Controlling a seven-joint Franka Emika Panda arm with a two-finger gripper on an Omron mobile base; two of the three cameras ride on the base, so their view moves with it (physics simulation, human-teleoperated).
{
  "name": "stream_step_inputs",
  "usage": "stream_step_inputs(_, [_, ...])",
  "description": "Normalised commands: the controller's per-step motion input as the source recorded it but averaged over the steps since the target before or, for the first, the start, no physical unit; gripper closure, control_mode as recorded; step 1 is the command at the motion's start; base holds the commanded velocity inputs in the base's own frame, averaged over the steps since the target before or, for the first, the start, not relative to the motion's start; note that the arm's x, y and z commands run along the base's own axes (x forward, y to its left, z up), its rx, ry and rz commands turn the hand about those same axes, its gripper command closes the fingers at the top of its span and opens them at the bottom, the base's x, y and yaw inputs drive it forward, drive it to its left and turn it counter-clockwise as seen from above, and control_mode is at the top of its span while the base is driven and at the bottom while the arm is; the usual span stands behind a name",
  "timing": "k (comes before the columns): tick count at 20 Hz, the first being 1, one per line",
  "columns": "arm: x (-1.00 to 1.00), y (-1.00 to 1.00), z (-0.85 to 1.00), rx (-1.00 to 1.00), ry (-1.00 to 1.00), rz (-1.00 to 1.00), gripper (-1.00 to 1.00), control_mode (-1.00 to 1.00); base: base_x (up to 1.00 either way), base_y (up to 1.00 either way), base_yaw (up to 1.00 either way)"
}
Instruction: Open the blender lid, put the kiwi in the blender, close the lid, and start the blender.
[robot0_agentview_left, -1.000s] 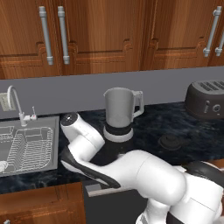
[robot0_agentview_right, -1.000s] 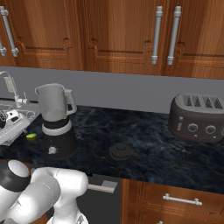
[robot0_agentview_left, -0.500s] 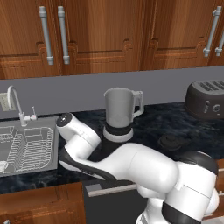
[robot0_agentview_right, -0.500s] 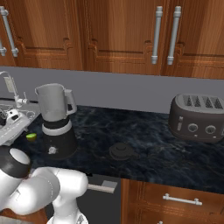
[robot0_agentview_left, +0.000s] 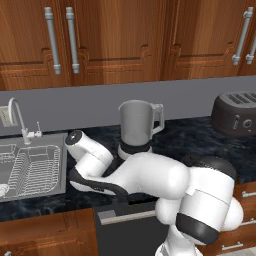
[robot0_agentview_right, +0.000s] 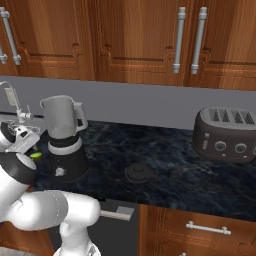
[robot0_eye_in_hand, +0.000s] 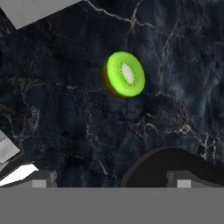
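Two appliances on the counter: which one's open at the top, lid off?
The blender, left near the sink: its clear jar has an open mouth. Its blender lid lies on the counter toward the squat dark toaster, which has slots, no lid.

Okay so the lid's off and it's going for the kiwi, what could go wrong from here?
Three risks, as judgements:
1. The kiwi is a cut half lying on the dark counter, off-centre above the open gripper; closing without lining up could nudge or miss it.
2. It sits close beside the blender, so the hand might bump the base.
3. The blender lid lies loose on the counter and could be knocked during the carry.
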Motion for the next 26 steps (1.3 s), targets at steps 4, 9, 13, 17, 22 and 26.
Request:
stream_step_inputs(4, [0.18, 0.09, -0.19, -0.04, 0.0, 0.06, -1.0, -1.0, 0.0, 0.0, 0.0])
stream_step_inputs(9, [0.04, 0.03, -0.17, -0.01, 0.0, 0.03, -1.0, -1.0, 0.0, 0.0, 0.0])
stream_step_inputs(13, [0.21, 0.01, -0.06, 0.0, 0.0, 0.0, -1.0, -1.0, 0.0, 0.0, 0.0])
stream_step_inputs(17, [0.29, 0.14, -0.06, 0.0, 0.0, 0.0, -1.0, -1.0, 0.0, 0.0, 0.0])
stream_step_inputs(22, [0.21, 0.15, -0.1, 0.0, 0.0, 0.0, -1.0, -1.0, 0.0, 0.0, 0.0])
stream_step_inputs(26, [0.12, 0.08, -0.17, -0.01, 0.0, 0.0, -1.0, -1.0, 0.0, 0.0, 0.0])
